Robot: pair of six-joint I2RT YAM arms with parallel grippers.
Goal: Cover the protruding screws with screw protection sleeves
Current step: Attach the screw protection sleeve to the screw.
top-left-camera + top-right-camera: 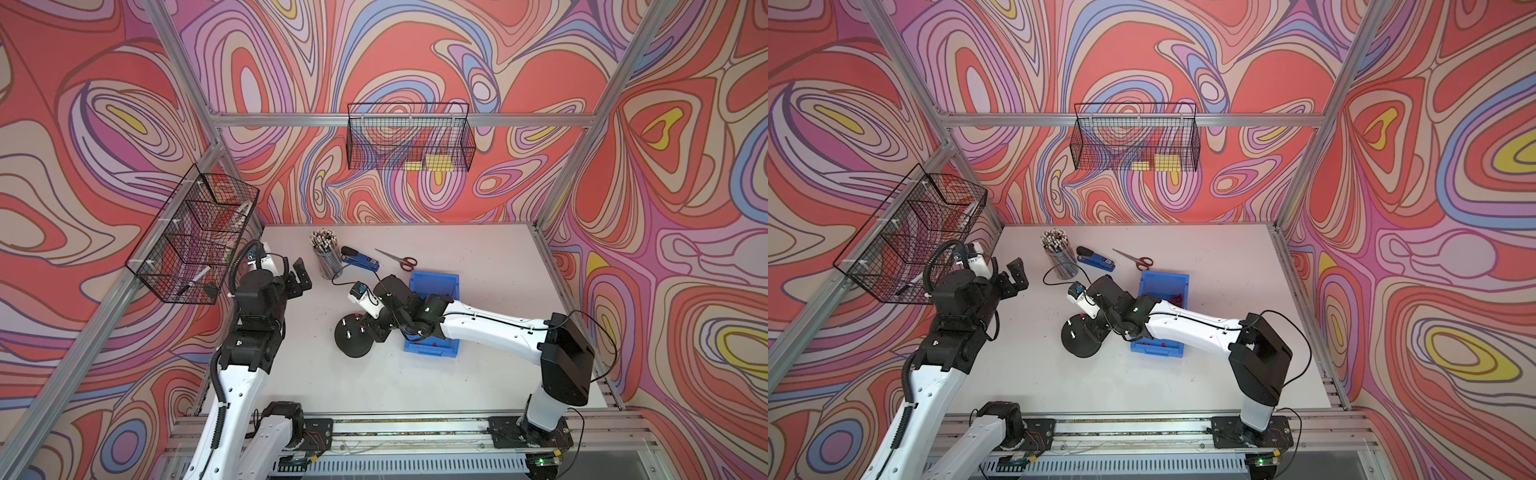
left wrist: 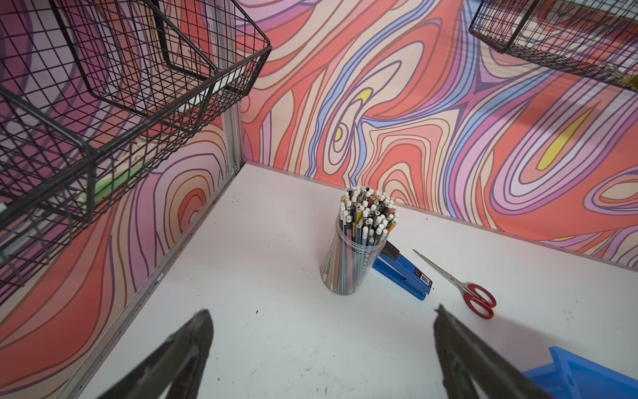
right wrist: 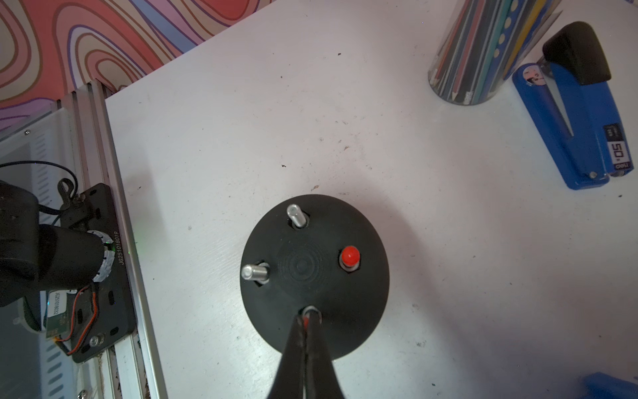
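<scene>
Right gripper [image 3: 308, 319]: fingers [image 3: 292, 355] pinched tight on a red sleeve [image 3: 305, 323]. Only a sliver of red shows between the tips. It sits right on the near screw [image 3: 312, 307], whose pale rim peeks out at the tips. That screw stands at the edge of the black round base [image 3: 345, 304]. One capped screw [image 3: 349, 257] is already red-topped, and two bare studs [image 3: 296, 214] [image 3: 253, 272] stand uncovered. Looks like the second sleeve is going on; can't tell if it's fully seated. The next move would call for a straight push down along the stud, then letting go without tugging the sleeve off. After that, a trip to the blue bin [image 1: 434, 277] just beside the base, where loose sleeves [image 1: 1177, 300] lie. Left gripper [image 2: 322, 310] is spread wide and holds nothing. It hangs over the table [image 2: 276, 259] near the pencil jar [image 2: 359, 248], well apart from the base.
</scene>
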